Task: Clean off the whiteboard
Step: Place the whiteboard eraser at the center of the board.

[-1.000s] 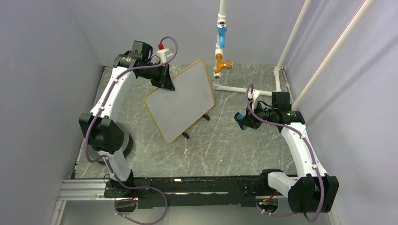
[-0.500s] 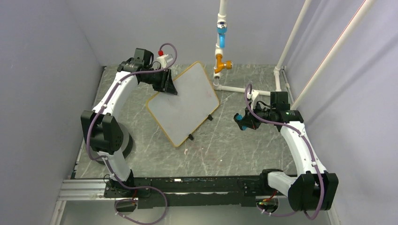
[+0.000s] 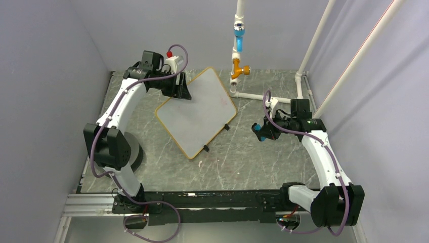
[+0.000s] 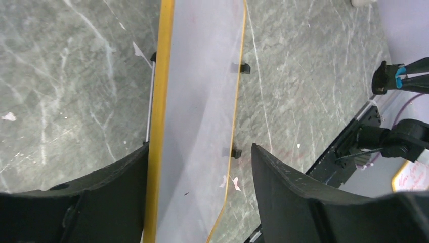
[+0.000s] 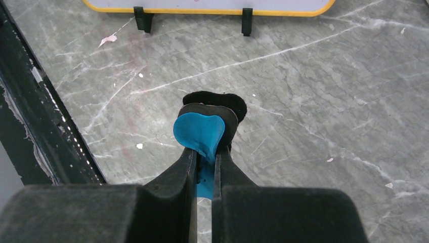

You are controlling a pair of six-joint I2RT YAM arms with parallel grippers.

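Observation:
The whiteboard (image 3: 196, 114) is white with a thin yellow-orange frame and stands at a slant on the marble table, its two black clip feet (image 3: 205, 148) on the near-right side. A faint red smudge shows near its far-right corner. My left gripper (image 3: 181, 87) is open and straddles the board's far-left edge. In the left wrist view the whiteboard (image 4: 202, 76) runs between the spread jaws of the left gripper (image 4: 200, 149); one finger sits close against the yellow frame, the other well apart. My right gripper (image 3: 263, 130) hovers right of the board, shut on a blue-and-black eraser (image 5: 202, 131). The whiteboard's near edge (image 5: 202, 10) shows beyond it.
A white pipe frame (image 3: 238, 61) with blue and orange fittings stands at the back, with more white pipes (image 3: 303, 76) at the back right. A black rail (image 3: 202, 200) runs along the near edge. Small paper scraps (image 3: 201, 163) lie near the board. Grey walls close in on both sides.
My left gripper has opened and let go of the board's far edge. The board has been set down on its feet and still stands tilted. The right arm has not moved.

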